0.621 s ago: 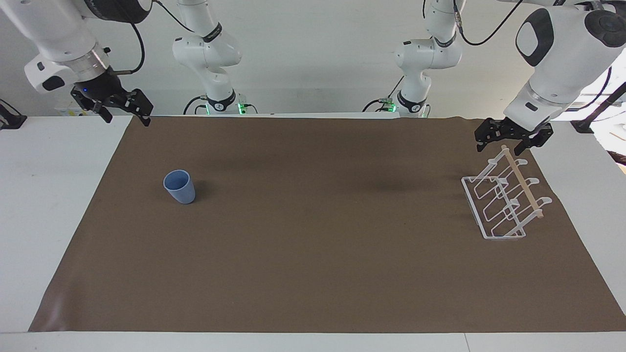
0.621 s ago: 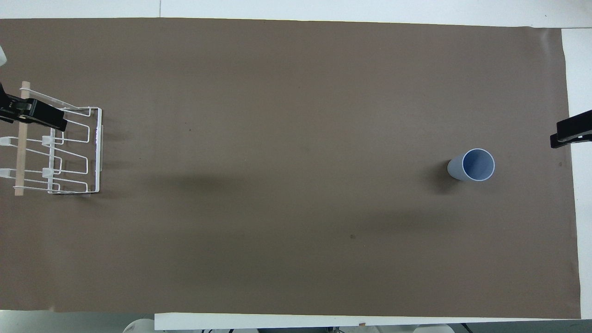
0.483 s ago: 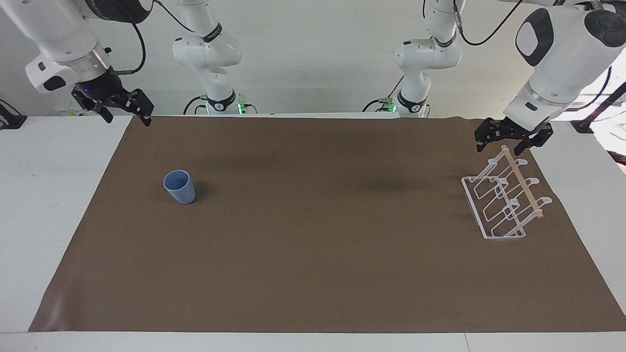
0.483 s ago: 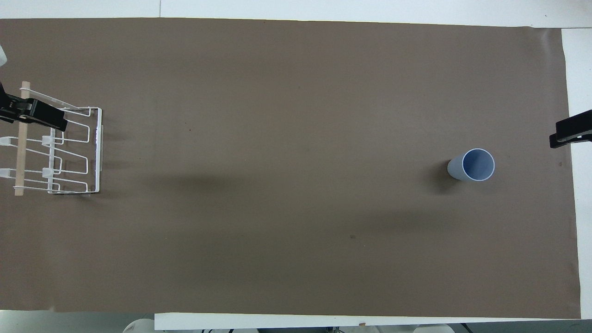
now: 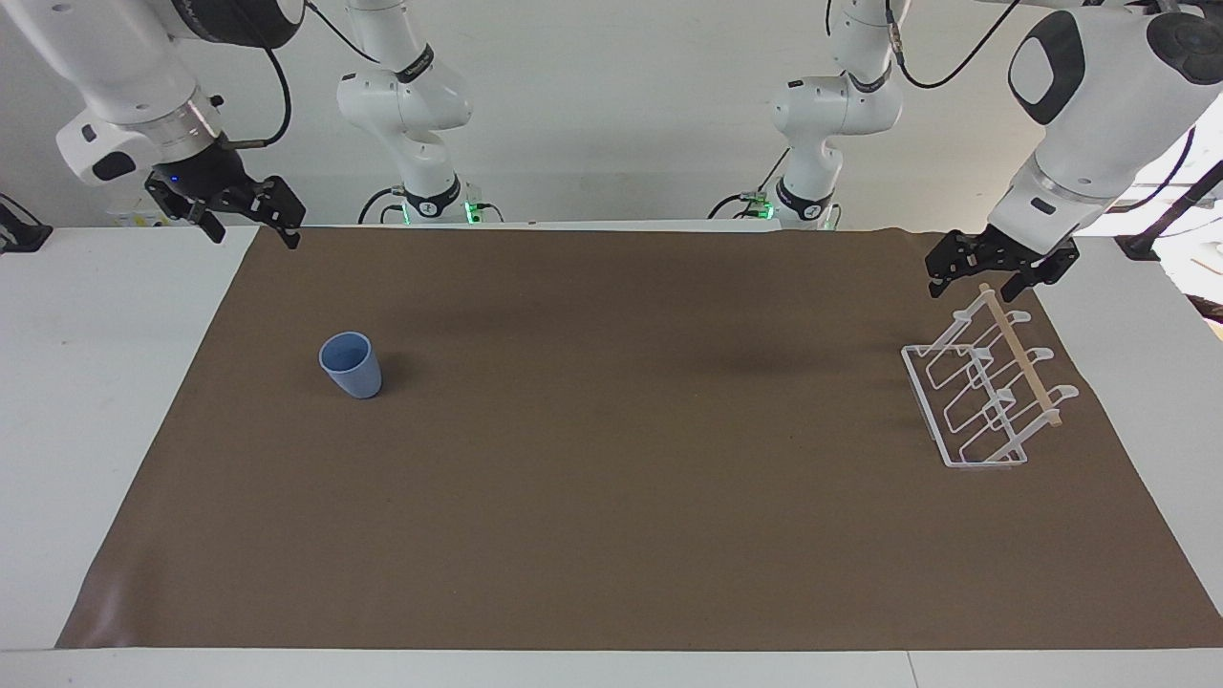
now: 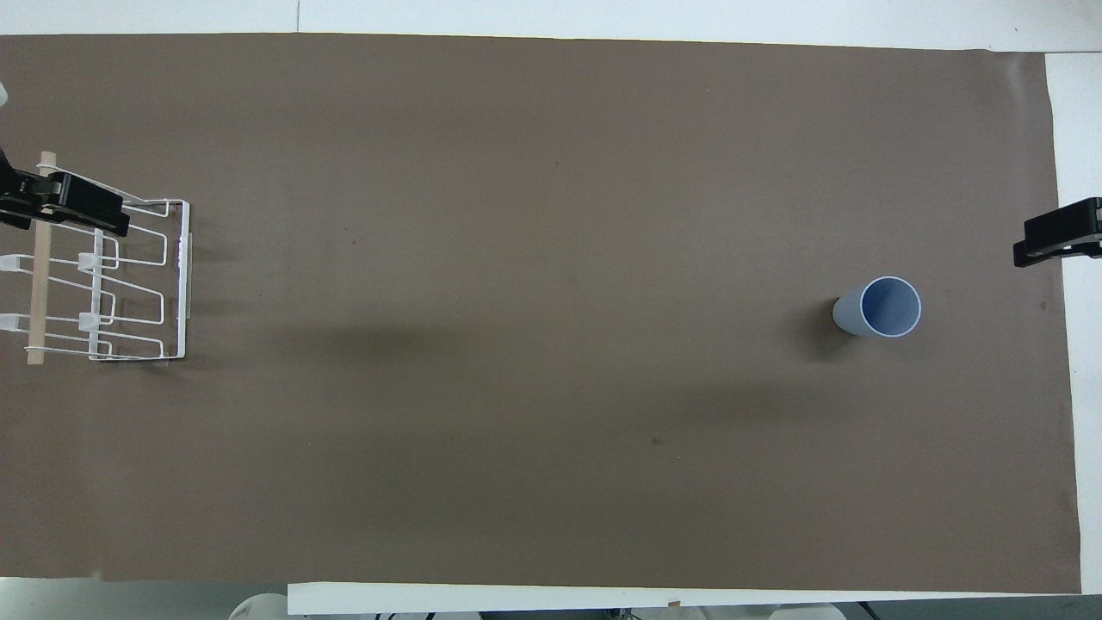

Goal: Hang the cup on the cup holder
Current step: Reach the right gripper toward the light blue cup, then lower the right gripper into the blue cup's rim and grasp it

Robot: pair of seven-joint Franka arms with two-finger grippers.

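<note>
The light-blue cup (image 5: 351,366) stands upright, mouth up, on the brown mat toward the right arm's end of the table; it also shows in the overhead view (image 6: 880,307). The white wire cup holder (image 5: 984,392) with its wooden rod stands at the left arm's end, seen from above too (image 6: 129,284), and holds no cup. My left gripper (image 5: 982,282) hangs open and empty in the air over the cup holder's rod (image 6: 73,207). My right gripper (image 5: 250,229) (image 6: 1055,241) is open and empty, up in the air over the mat's edge beside the cup.
The brown mat (image 5: 611,497) covers most of the white table (image 5: 86,382). My two white arm bases (image 5: 420,191) (image 5: 812,191) stand at the robots' edge of the table.
The right gripper has drifted slightly toward the mat. The left gripper has shifted a little over the cup holder. The cup and the cup holder have not moved.
</note>
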